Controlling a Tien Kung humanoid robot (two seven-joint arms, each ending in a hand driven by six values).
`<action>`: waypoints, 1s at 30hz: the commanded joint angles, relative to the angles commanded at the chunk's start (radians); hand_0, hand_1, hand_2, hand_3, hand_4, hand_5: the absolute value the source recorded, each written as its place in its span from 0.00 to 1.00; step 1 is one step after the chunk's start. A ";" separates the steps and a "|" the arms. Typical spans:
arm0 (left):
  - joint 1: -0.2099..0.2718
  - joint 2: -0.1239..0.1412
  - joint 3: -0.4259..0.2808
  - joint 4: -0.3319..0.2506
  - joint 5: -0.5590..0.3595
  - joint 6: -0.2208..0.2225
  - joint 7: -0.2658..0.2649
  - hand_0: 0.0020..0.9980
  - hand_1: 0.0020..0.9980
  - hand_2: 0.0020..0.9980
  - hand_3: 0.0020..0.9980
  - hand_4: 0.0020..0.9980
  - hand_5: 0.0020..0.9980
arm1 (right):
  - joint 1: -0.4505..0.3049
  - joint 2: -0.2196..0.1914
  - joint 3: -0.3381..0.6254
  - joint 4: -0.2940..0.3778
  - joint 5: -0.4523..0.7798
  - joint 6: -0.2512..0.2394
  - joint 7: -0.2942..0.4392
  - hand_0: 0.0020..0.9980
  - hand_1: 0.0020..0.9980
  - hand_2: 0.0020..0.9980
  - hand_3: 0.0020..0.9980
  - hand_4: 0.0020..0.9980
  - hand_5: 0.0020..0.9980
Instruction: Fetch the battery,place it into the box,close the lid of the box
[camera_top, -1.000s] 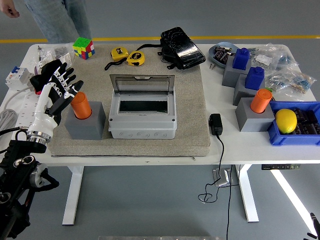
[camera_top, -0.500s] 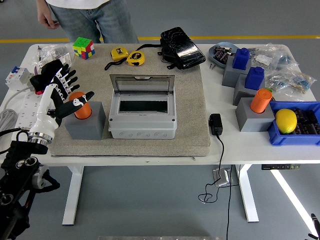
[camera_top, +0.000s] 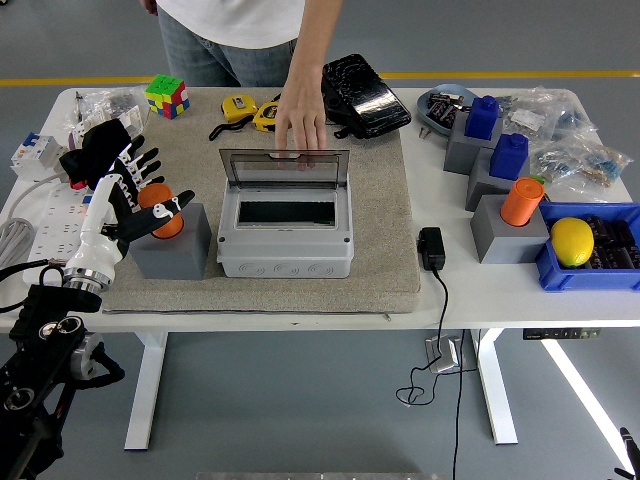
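Left hand (camera_top: 135, 190) first: I have it open at the orange battery (camera_top: 156, 209), thumb reaching across the front, fingers behind, but it is not yet gripping the cylinder, which stands upright in its grey holder (camera_top: 170, 243), just left of the box (camera_top: 285, 222). My right hand just shows its fingertips at the bottom right corner of the view.

I judge the battery stiff and smooth, probably light, a plain round cylinder that could slip or twist in the fingers. The best hold looks to be around its exposed upper part, squeezing from opposite sides and lifting straight up so it does not jam in the holder.

Box sits in the middle of the grey mat (camera_top: 380, 240), its body open upward and its clear lid (camera_top: 285, 167) tipped back at the far side. Beyond the box, a person's hand (camera_top: 300, 120) rests on the lid's far edge; I would wait for it to clear before any closing. Further behind the box lie two yellow tape measures (camera_top: 240, 107) and a colour cube (camera_top: 166, 96) to the far left.

I can read no brand, label or writing on the battery or box; anything printed is too small.
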 joint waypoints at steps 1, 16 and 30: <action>-0.001 0.000 0.002 0.001 0.000 0.000 0.001 0.82 0.91 0.90 0.94 1.00 0.18 | 0.000 0.000 -0.001 0.000 0.000 0.000 0.000 0.82 0.76 0.73 0.79 1.00 1.00; -0.005 -0.006 0.034 0.024 -0.005 0.004 -0.002 0.82 0.89 0.83 0.85 1.00 0.22 | 0.000 -0.003 0.002 0.000 -0.001 0.000 -0.002 0.82 0.76 0.73 0.79 1.00 1.00; -0.016 -0.008 0.045 0.065 -0.017 0.011 -0.009 0.82 0.89 0.82 0.84 1.00 0.25 | 0.001 -0.003 0.002 0.000 -0.003 -0.001 -0.002 0.81 0.76 0.73 0.79 1.00 1.00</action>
